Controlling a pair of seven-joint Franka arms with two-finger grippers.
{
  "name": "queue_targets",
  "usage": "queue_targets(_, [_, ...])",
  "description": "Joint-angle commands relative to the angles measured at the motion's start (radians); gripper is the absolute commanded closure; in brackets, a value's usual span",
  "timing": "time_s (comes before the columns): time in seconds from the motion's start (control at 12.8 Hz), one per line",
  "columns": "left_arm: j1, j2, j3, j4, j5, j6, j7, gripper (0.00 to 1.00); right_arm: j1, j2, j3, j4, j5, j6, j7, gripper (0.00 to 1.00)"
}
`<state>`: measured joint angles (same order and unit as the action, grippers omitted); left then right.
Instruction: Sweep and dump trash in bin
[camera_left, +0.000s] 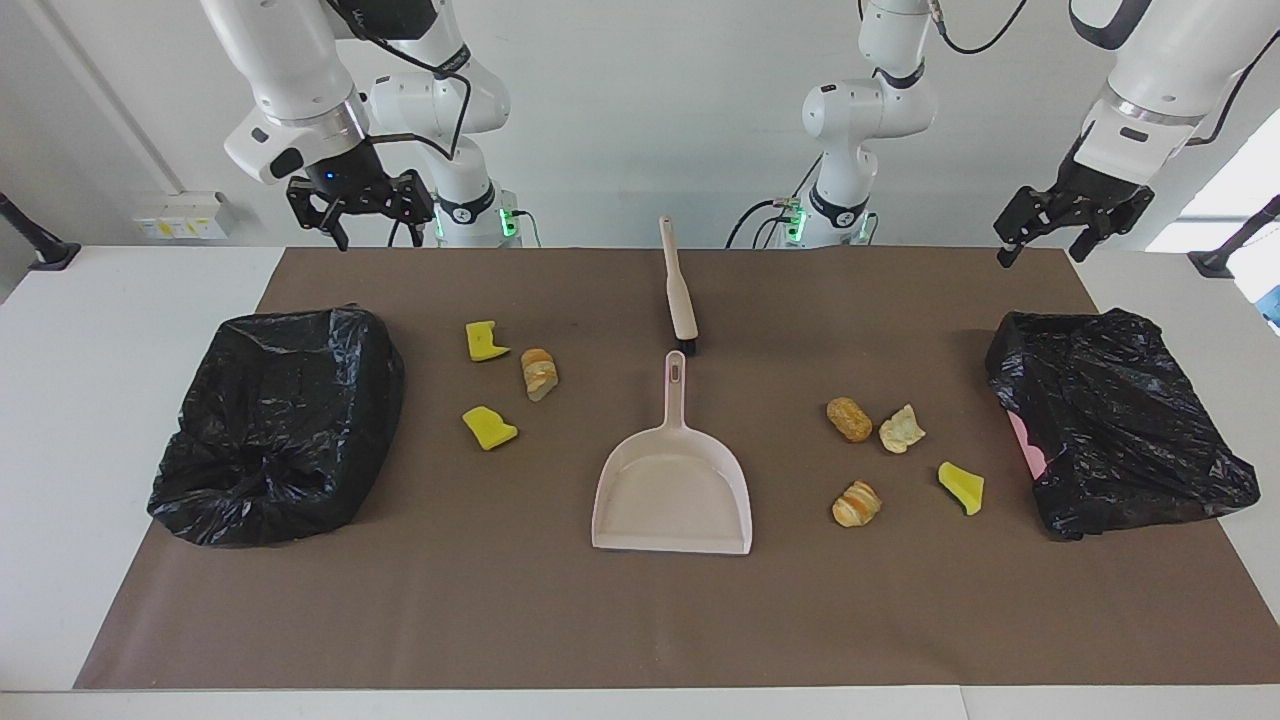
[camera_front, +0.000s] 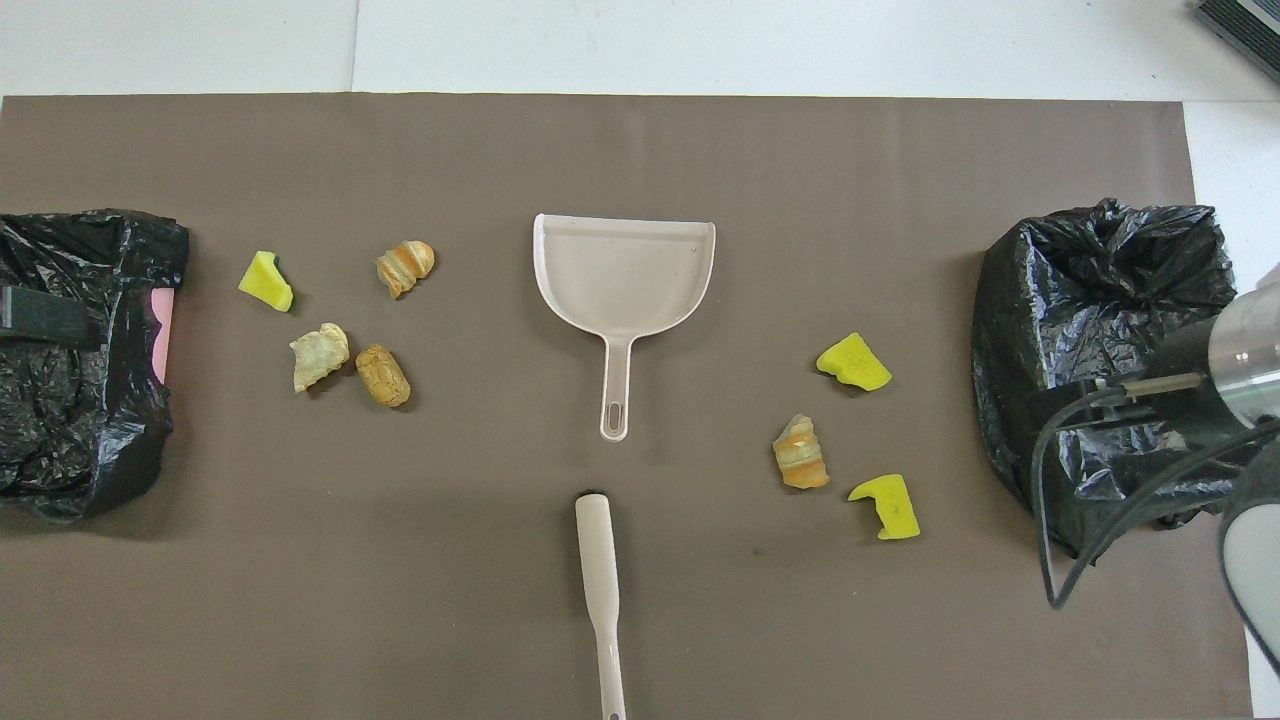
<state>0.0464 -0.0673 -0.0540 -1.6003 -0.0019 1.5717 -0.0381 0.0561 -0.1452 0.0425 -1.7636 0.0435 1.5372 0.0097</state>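
Note:
The trash lies in two groups on the brown mat. Two yellow wedges (camera_left: 485, 340) (camera_left: 489, 427) and a bread lump (camera_left: 539, 373) lie toward the right arm's end. Several more pieces, among them a brown lump (camera_left: 849, 419) and a yellow wedge (camera_left: 962, 487), lie toward the left arm's end. A black-bagged bin stands at each end (camera_left: 280, 425) (camera_left: 1115, 420). The pale dustpan (camera_left: 672, 490) lies mid-table, the brush (camera_left: 680, 290) nearer the robots. My right gripper (camera_left: 375, 235) hangs open high by the bin at its end. My left gripper (camera_left: 1040, 252) hangs open high above the other bin. Both hold nothing.
The mat (camera_front: 640, 620) is bare between the brush handle (camera_front: 600, 590) and each trash group. The right arm's wrist and cable (camera_front: 1240, 350) overlap the bin (camera_front: 1090, 300) in the overhead view. A pink edge (camera_front: 165, 335) shows under the other bag.

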Motion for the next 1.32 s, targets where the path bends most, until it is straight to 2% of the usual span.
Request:
queue_targets(0.0, [0.001,-0.015,0.002,-0.009,-0.003,-0.007,-0.002,0.0,0.053,-0.063,0.0,-0.106,0.044,0.072,0.027,0.0])
queue_targets(0.23, [0.001,-0.015,0.002,-0.009,-0.004,-0.007,-0.002,0.0,0.152,-0.103,0.002,-0.203,0.044,0.148,0.099,0.0])
queue_targets(0.47, [0.001,-0.015,0.002,-0.009,-0.003,-0.007,-0.002,0.0,0.255,-0.103,0.002,-0.255,0.044,0.204,0.168,0.0])
queue_targets(0.78, [0.001,-0.015,0.002,-0.009,-0.004,-0.007,-0.002,0.0,0.391,-0.103,0.002,-0.339,0.044,0.311,0.355,0.0])
queue_targets(0.94, [0.001,-0.015,0.002,-0.009,-0.004,-0.007,-0.002,0.0,0.491,-0.094,0.004,-0.385,0.039,0.387,0.497,0.0])
queue_targets(1.25, [0.001,-0.015,0.002,-0.009,-0.003,-0.007,-0.002,0.0,0.687,-0.015,0.004,-0.462,0.026,0.549,0.731,0.0])
